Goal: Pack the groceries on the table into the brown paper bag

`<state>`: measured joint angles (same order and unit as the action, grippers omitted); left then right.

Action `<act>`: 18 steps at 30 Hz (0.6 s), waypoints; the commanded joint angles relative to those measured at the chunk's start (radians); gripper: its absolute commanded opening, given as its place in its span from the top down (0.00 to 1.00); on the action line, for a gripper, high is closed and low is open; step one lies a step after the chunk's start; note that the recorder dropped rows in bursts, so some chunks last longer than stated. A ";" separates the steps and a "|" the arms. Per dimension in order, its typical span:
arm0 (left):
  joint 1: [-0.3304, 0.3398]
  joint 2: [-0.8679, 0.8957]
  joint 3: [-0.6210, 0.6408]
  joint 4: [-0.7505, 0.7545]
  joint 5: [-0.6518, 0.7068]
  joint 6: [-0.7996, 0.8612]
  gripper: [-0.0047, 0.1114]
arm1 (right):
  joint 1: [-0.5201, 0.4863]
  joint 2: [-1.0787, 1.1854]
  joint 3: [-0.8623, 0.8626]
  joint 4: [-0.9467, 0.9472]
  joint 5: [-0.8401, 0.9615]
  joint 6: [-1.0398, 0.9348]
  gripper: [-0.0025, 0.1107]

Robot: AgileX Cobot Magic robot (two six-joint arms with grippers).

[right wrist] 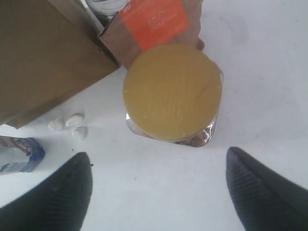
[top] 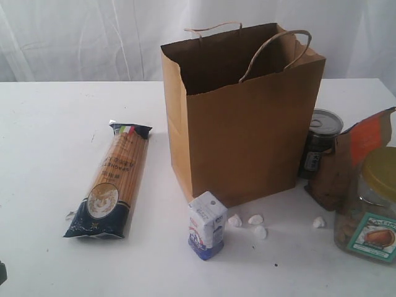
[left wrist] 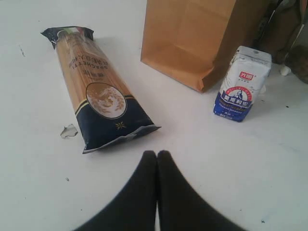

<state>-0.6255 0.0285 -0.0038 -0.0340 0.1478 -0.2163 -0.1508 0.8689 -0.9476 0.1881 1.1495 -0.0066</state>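
On the table (top: 49, 124), well to the left of the brown paper bag (top: 247, 124), the spaghetti packet (top: 110, 181) lies flat. The left pincer (left wrist: 157, 156) is pressed closed with nothing in it. The packet's dark-blue end lies near, ahead of its tips and not touching. The bag stands upright with its mouth open; its inside is in shadow and I cannot tell what it holds. The small blue-white carton (top: 206, 224) stands just in front of the bag's left corner, and the small white lumps (top: 255, 220) are scattered just beside it along the bag's front. Right of the bag stands the dark tin can (top: 320, 145), then the brown orange-labelled pouch (top: 352, 161). The yellow-lidded jar (top: 371, 204), lid on, holds brownish contents. The right pincer (right wrist: 159, 153) is spread wide and empty, and the jar's lid sits just beyond the gap, untouched.
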 commanded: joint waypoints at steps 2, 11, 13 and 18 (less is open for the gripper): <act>-0.004 -0.006 0.004 0.001 0.003 -0.006 0.96 | 0.004 0.002 -0.009 0.006 0.003 -0.026 0.28; -0.004 -0.006 0.004 0.001 0.003 -0.006 0.96 | 0.004 0.004 -0.009 -0.005 -0.053 -0.148 0.15; -0.004 -0.006 0.004 0.001 0.003 -0.006 0.96 | 0.004 0.017 -0.009 -0.006 -0.068 -0.148 0.15; -0.004 -0.006 0.004 0.001 0.003 -0.006 0.96 | 0.004 0.124 -0.009 -0.010 -0.089 -0.148 0.15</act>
<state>-0.6255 0.0285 -0.0038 -0.0340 0.1478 -0.2163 -0.1508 0.9499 -0.9540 0.1858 1.0821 -0.1414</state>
